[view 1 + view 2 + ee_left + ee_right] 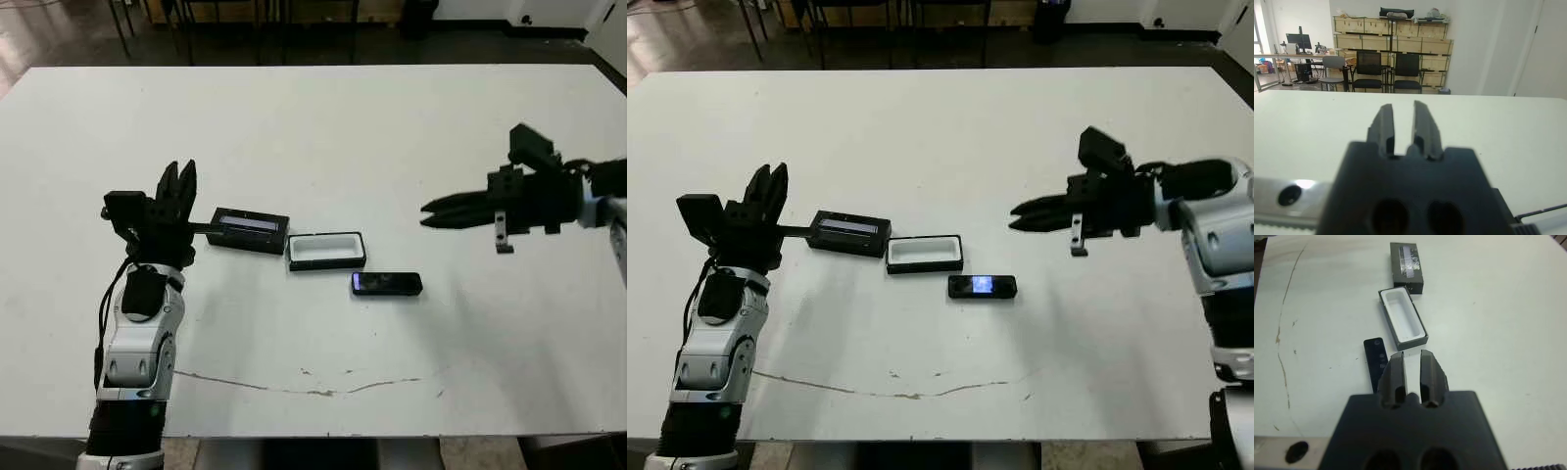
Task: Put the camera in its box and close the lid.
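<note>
The camera [387,284], a slim black glossy bar, lies flat on the white table. Just beyond it to its left sits the box [326,251], a black tray with white lining and nothing in it. The lid [250,230], a black slab with a pale strip, lies left of the box and almost touches it. My left gripper [178,181] points away from me left of the lid, shut and holding nothing. My right gripper [429,213] hovers right of the camera, pointing left toward it, shut with only a narrow slit between its fingers. In the right wrist view the camera [1375,360], box [1403,319] and lid [1408,263] line up ahead.
A long thin scratch [313,384] runs across the table [323,127] near its front edge. Chairs and wooden crates [1393,41] stand beyond the far edge.
</note>
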Controlling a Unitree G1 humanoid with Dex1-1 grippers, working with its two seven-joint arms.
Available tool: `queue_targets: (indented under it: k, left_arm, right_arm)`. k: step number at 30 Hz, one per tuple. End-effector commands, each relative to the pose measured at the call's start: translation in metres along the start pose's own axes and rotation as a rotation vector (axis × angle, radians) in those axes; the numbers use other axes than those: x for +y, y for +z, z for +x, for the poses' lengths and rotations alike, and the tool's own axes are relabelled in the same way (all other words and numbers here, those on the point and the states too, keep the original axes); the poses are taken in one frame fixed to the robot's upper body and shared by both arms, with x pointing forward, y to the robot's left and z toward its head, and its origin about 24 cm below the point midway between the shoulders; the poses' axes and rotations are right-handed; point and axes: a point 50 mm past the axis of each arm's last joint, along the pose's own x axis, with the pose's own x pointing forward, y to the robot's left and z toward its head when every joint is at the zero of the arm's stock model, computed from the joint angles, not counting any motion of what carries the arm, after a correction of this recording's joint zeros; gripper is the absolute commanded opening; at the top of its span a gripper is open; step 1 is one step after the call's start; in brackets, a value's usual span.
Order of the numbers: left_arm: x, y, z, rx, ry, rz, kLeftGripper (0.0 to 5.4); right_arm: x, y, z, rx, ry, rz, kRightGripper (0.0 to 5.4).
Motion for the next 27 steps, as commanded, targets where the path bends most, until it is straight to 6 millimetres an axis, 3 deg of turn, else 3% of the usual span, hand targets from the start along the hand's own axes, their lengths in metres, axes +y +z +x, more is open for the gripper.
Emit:
queue_targets:
  k: [1,18,21,24,27]
  left_arm:
    - [0.005,-0.004,0.0,0.029,0.002,0.018,0.0]
    - [0.004,-0.004,0.001,0.04,0.007,0.011,0.0]
    - [0.004,-0.004,0.001,0.039,0.006,0.01,0.0]
    - [0.005,-0.004,0.001,0.039,0.006,0.012,0.0]
    - [0.005,-0.004,0.001,0.037,0.004,0.014,0.0]
  right_arm:
    - [0.003,-0.012,0.006,0.022,0.058,0.031,0.54]
    - [0.006,-0.021,0.023,0.085,0.169,-0.076,4.31]
    - [0.006,-0.025,0.026,0.098,0.171,-0.076,4.21]
    - [0.007,-0.03,0.029,0.112,0.176,-0.058,3.58]
    - [0.007,-0.037,0.034,0.104,0.192,-0.01,3.28]
